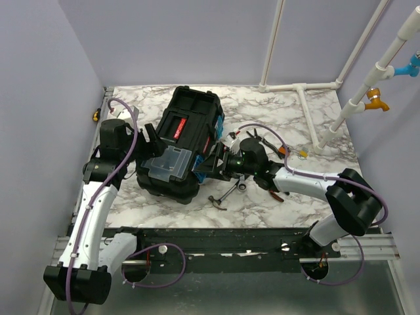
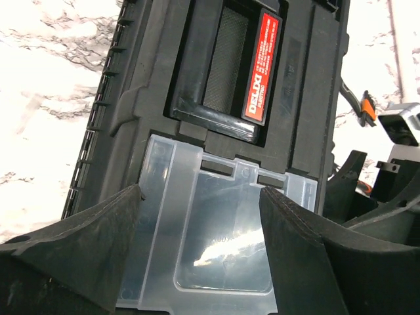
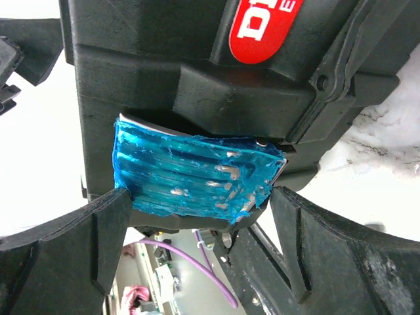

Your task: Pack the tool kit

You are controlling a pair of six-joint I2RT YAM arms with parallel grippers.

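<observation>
The black toolbox (image 1: 186, 131) lies tilted in the middle of the marble table, its red label plate (image 2: 260, 69) and recessed handle facing up. My left gripper (image 2: 200, 197) is open just above the clear compartment lid (image 2: 216, 243), one finger on each side. My right gripper (image 3: 200, 197) is open around the metal latch (image 3: 197, 174), which is covered in blue film, on the box's right side; its fingertips stand close to the latch's two edges. Loose on the table right of the box are a hammer (image 1: 220, 199), a wrench (image 1: 239, 186) and orange-handled pliers (image 1: 281, 151).
White pipes (image 1: 308, 98) run along the back right of the table and up the wall. Purple walls close in the left and back sides. The right forearm (image 1: 298, 180) lies over the loose tools. A black rail (image 1: 230, 246) spans the near edge.
</observation>
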